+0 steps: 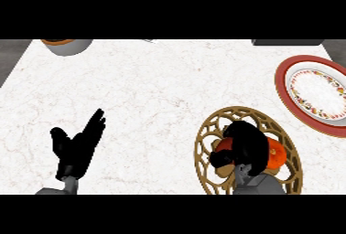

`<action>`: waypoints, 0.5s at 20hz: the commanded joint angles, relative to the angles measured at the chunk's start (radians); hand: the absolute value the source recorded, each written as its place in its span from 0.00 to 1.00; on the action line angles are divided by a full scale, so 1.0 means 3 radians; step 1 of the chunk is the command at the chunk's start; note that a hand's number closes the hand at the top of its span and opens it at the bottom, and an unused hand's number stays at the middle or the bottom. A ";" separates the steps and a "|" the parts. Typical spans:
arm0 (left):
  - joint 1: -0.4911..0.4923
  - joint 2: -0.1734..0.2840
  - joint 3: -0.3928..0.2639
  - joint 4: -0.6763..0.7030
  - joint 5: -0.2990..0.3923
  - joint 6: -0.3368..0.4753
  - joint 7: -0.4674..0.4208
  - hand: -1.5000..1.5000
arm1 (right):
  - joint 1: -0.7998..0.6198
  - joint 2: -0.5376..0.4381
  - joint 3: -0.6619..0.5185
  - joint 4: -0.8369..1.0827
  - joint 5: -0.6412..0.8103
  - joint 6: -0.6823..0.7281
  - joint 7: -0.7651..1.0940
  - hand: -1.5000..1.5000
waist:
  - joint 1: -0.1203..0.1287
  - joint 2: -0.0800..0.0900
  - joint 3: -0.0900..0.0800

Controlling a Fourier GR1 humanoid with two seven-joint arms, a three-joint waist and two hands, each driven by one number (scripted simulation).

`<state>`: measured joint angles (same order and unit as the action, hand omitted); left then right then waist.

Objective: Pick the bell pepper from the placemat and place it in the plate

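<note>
While right hand [245,147] curls on bell pepper [273,152] | no writing legible

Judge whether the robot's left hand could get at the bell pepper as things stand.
Probably not: the right hand already curls over the bell pepper on the placemat, while the left hand rests open far across the counter.

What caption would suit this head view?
Right hand curled over the bell pepper on the placemat, plate waiting nearby.
</note>
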<state>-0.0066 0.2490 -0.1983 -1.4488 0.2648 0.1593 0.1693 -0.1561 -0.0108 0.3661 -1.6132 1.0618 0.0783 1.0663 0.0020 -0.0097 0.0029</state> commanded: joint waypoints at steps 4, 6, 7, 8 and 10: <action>0.0241 -0.0129 -0.0105 0.0026 -0.0147 0.0034 -0.0017 0.50 | -0.0239 0.0035 0.0001 0.0068 0.0463 0.0010 0.0210 1.00 | 0.0008 0.0031 -0.0011; 0.0004 -0.0097 0.0024 0.0136 -0.0106 0.0008 0.0008 0.50 | 0.0344 -0.0205 0.0406 -0.0457 0.0264 -0.0043 -0.0479 1.00 | -0.0040 0.0025 -0.0010; 0.0077 -0.0128 0.0002 0.0144 -0.0069 0.0009 0.0011 0.50 | 0.0376 -0.0203 0.0640 -0.0520 0.0202 0.0007 -0.0690 1.00 | -0.0049 0.0019 -0.0010; 0.0123 -0.0083 0.0020 0.0081 -0.0052 -0.0022 0.0008 0.50 | 0.0410 -0.0364 0.0645 -0.0623 0.0060 0.0019 -0.0966 1.00 | -0.0042 0.0017 -0.0008; 0.0212 -0.0087 0.0008 0.0093 -0.0058 -0.0040 -0.0076 0.50 | 0.0418 -0.0535 0.0856 -0.0707 -0.0125 0.0018 -0.1477 1.00 | -0.0007 0.0019 -0.0005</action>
<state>0.0164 0.2237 -0.1922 -1.4560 0.2389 0.1617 0.1463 -0.0702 -0.0934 0.5265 -1.7513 1.0920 0.0793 0.8279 -0.0056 -0.0096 0.0064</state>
